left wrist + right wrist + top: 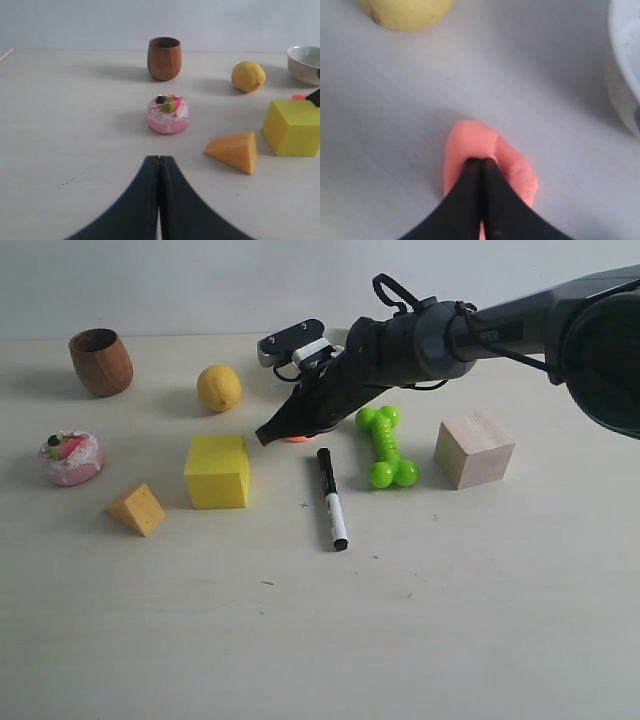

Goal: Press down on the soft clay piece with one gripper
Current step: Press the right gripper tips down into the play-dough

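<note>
The soft clay piece [512, 162] is a salmon-orange lump with a fold, lying on the table. My right gripper [481, 161] is shut, and its joined tips rest on top of the clay. In the exterior view only a sliver of the clay [297, 439] shows under the right gripper [264, 435], between the lemon and the green toy. The left gripper [159, 159] is shut with nothing in it. It hovers over bare table in front of the pink frosted toy [168, 114].
Around the clay are a lemon [219, 387], a yellow cube [217, 471], a black marker [331, 497], a green bone toy [386, 446] and a wooden cube [474, 449]. A wooden cup [101, 361], an orange wedge [137, 508] and a white bowl [303, 63] stand farther off.
</note>
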### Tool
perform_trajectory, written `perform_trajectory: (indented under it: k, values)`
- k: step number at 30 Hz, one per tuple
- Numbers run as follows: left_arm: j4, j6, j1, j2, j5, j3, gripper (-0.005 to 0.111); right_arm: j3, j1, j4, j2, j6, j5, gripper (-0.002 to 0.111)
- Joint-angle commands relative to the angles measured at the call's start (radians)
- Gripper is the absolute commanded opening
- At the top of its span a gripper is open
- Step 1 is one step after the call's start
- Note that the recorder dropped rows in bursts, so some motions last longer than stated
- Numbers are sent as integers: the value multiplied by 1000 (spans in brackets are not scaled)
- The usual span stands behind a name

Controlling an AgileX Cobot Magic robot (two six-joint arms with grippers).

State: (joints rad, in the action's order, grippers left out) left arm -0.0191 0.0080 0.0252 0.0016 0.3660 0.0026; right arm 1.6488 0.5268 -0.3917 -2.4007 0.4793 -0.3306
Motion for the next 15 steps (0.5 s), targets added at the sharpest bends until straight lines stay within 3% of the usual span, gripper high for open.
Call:
perform_trajectory:
  k: [1,15]
  values:
    - [-6,-3,5,-2,-11,-3,0,-25,-3,32,-57,-2,-71,0]
    - [-6,-3,5,-2,-11,-3,0,-25,-3,30,-57,-2,-67,0]
